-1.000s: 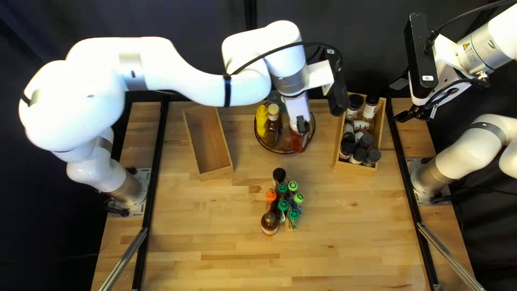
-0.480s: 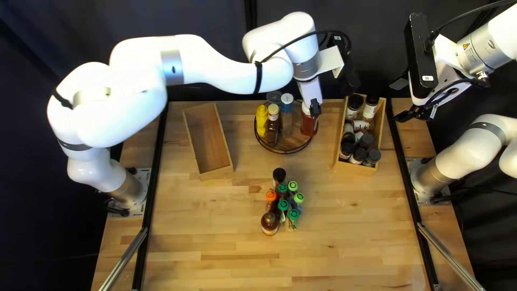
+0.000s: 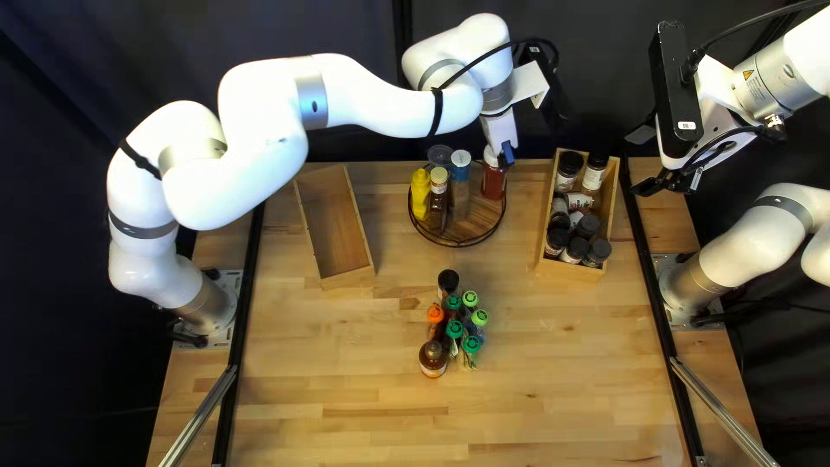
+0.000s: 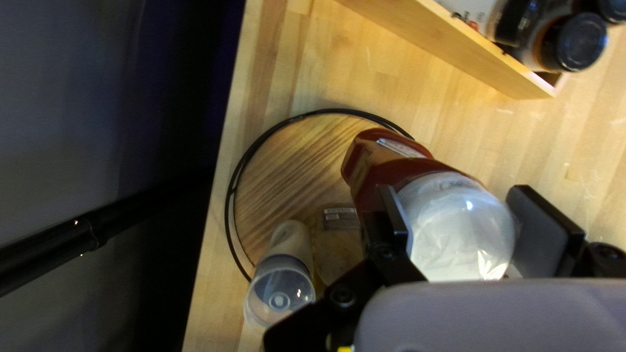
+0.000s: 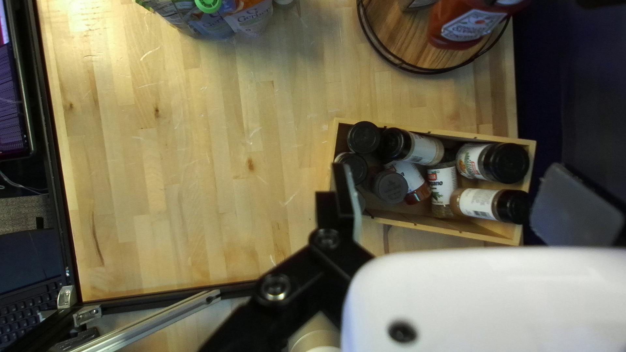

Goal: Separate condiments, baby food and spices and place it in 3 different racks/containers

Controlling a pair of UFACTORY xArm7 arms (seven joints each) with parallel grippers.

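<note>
In the top left view my left gripper is over the far right side of the round rack, shut on the red sauce bottle. In the left wrist view the white cap sits between both fingers of the gripper; the bottle's base is over the rack's wood. Mustard, a brown bottle and a blue-labelled bottle share the rack. My right gripper, open and holding nothing in the right wrist view, is to the right of the spice box.
Capped pouches cluster mid-table with a brown bottle and a black-topped bottle. A bare wooden box lies left of the rack. Several spice jars fill the right box. Black rails run along the sides.
My left gripper has carried the red bottle from the rack's near right part to its far right edge, uncovering the blue-labelled bottle. My right arm has stayed still.
</note>
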